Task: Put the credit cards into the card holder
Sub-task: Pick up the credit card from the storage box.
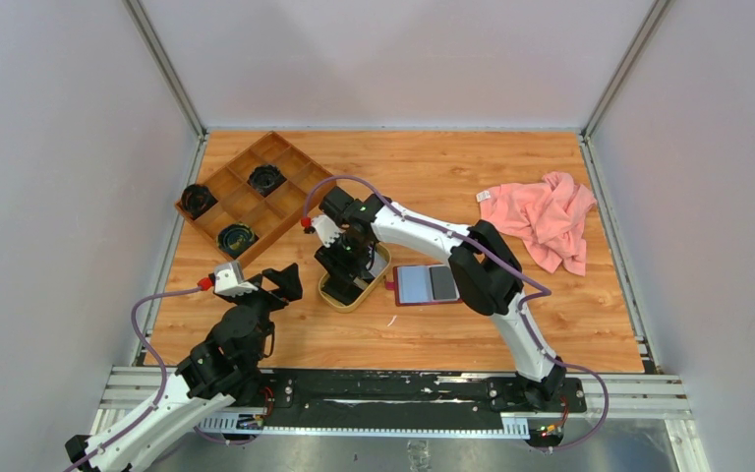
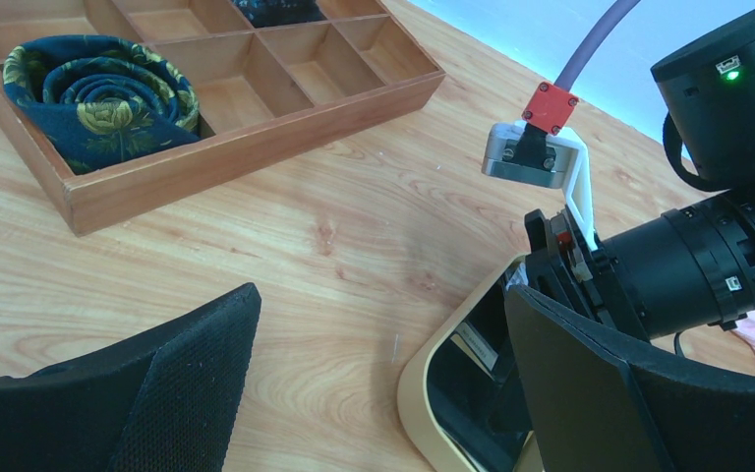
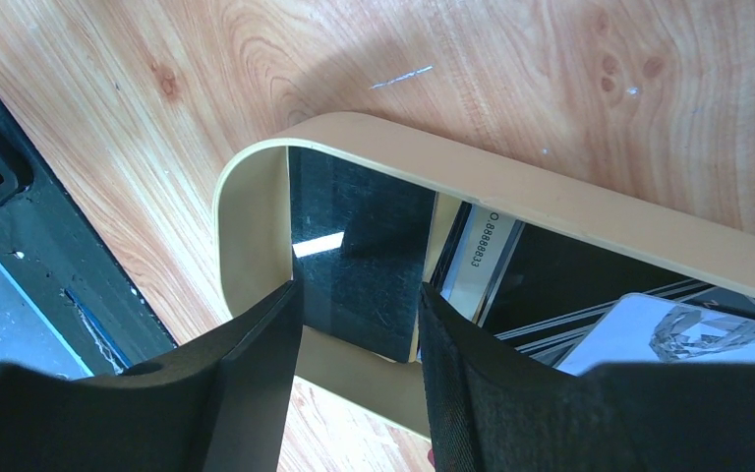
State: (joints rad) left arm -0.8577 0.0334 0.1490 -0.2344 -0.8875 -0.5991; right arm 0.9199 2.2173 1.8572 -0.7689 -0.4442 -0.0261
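Right tool (image 3: 359,329) straddles, apparently, a dark card (image 3: 354,256) inside the oval tray (image 3: 511,187).

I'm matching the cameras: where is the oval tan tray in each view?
Top external: centre, tray under the right gripper, left of the card holder.
Left wrist: bottom, right of centre, partly behind the right arm.
Right wrist: rim arcs across the middle, behind the fingers.
Shared landmark: the right gripper over the tray.

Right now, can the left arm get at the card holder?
Probably not cleanly: the right fingers hang over the oval tray, directly between the left fingers and the open card holder.
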